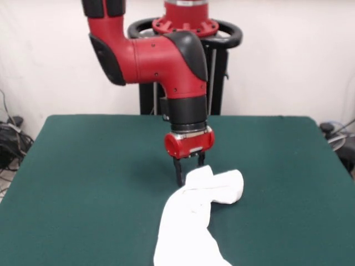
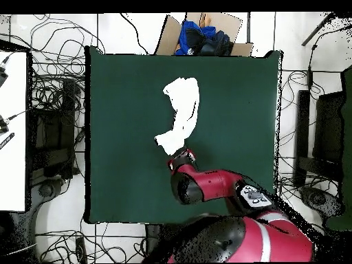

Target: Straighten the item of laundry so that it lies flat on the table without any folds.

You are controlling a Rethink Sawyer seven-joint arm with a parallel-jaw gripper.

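The item of laundry (image 1: 191,216) lies as a rolled-up, bunched white strip on the green table (image 1: 83,166), with no print showing. It runs from mid-table to the near edge in the front view. In the overhead view the item of laundry (image 2: 182,113) is a curved band on the table (image 2: 124,137). My gripper (image 1: 189,173) hangs at a tilt at the strip's far end and is open. One finger (image 1: 178,174) stands just left of the cloth, the other is partly hidden behind it. From above, the gripper (image 2: 180,158) is just beside the strip's lower tip.
A cardboard box with blue cloth (image 2: 203,38) sits beyond the table's top edge in the overhead view. Cables (image 2: 55,89) lie on the floor around the table, and a white surface (image 2: 12,130) stands at the left.
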